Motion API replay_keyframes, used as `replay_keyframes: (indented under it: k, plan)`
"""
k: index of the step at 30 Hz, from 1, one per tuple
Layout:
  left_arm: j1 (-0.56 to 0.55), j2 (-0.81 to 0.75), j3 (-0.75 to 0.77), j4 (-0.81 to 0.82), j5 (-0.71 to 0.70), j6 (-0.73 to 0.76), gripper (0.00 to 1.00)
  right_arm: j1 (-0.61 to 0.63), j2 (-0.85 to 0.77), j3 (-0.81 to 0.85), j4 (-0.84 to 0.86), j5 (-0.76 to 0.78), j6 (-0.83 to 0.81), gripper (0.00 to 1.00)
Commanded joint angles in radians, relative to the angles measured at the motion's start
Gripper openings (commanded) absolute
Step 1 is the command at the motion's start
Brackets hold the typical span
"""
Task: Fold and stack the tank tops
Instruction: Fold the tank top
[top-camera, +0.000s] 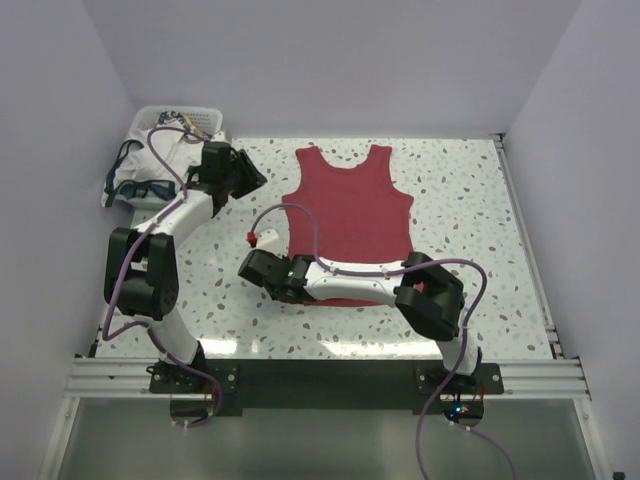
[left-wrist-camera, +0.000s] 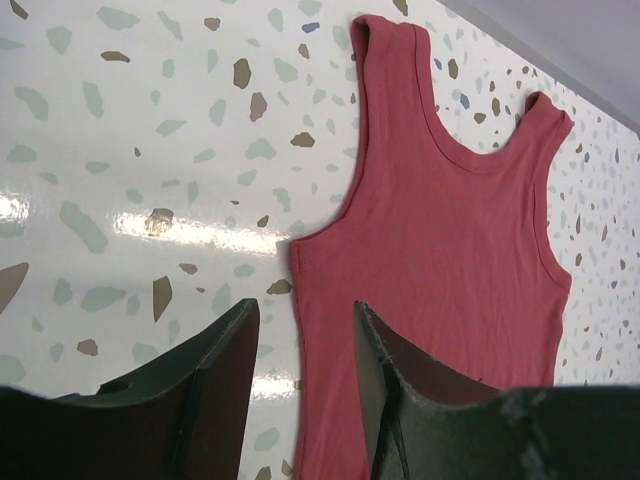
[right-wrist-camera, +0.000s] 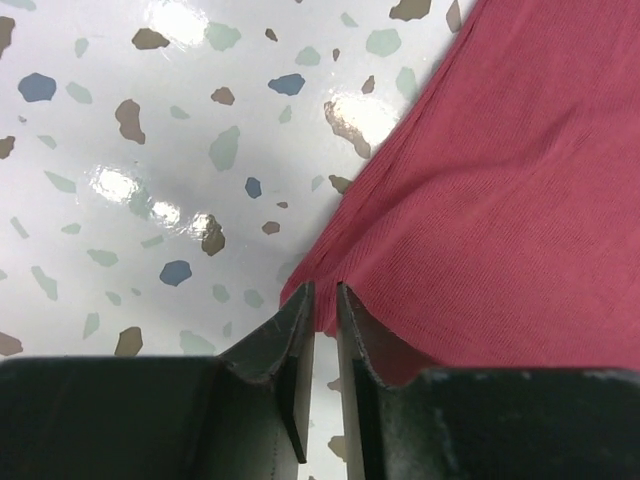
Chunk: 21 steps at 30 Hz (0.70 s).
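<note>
From the overhead camera I see the dark red tank top (top-camera: 350, 205) spread flat in the middle of the desk (top-camera: 480, 200). Its straps point to the far edge and its hem lies toward the arm bases. The right forearm lies across the hem end, so that edge is mostly hidden from above.

The right gripper (right-wrist-camera: 325, 296) is down at the near-left corner of the red top. On its wrist camera the two fingers are nearly together, with the cloth's edge visible beyond the thin gap between them — not yet a clamp on the hem corner, as far as I can read it. Bare speckled desk lies to the left of that corner.

The left gripper (left-wrist-camera: 302, 308) has its fingers well apart and nothing between them. On its own camera the red top's side edge runs up between the two fingertips, but I see no contact with the cloth.

The white tank top (top-camera: 150, 172) is bunched in a white basket (top-camera: 180, 110) at the far-left corner, with its navy trim hanging over the side.
</note>
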Motion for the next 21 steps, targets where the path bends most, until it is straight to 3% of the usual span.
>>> replay_keyframes:
  k: [1,7,21]
  plan:
    - [0.012,-0.036,-0.01,0.02,0.019,0.009,0.47,0.01,0.011,0.011,0.011,0.021,0.043,0.17]
    - [0.014,-0.025,-0.027,0.032,0.034,0.006,0.47,0.024,0.034,-0.014,0.046,-0.021,0.059,0.17]
    - [0.015,-0.013,-0.035,0.045,0.041,0.009,0.47,0.044,0.058,-0.005,0.027,0.007,0.072,0.3]
